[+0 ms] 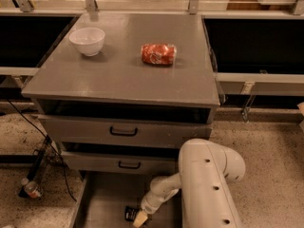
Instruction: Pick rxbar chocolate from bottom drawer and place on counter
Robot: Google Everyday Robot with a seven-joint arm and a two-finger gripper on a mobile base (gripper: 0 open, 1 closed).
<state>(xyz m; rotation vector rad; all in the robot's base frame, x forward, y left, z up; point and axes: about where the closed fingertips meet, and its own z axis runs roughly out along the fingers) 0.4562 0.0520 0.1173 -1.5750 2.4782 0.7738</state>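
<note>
Hanging low inside the bottom drawer point(104, 198), the gripper point(139, 218) is seen just beside the rxbar chocolate point(130, 213), which lies on the drawer floor; the gripper is part open, but whether the bar is gripped cannot be told. On the counter surface point(118, 80) above, a white bowl point(87, 41) and a red can point(158, 54) on its side are set apart.
</note>
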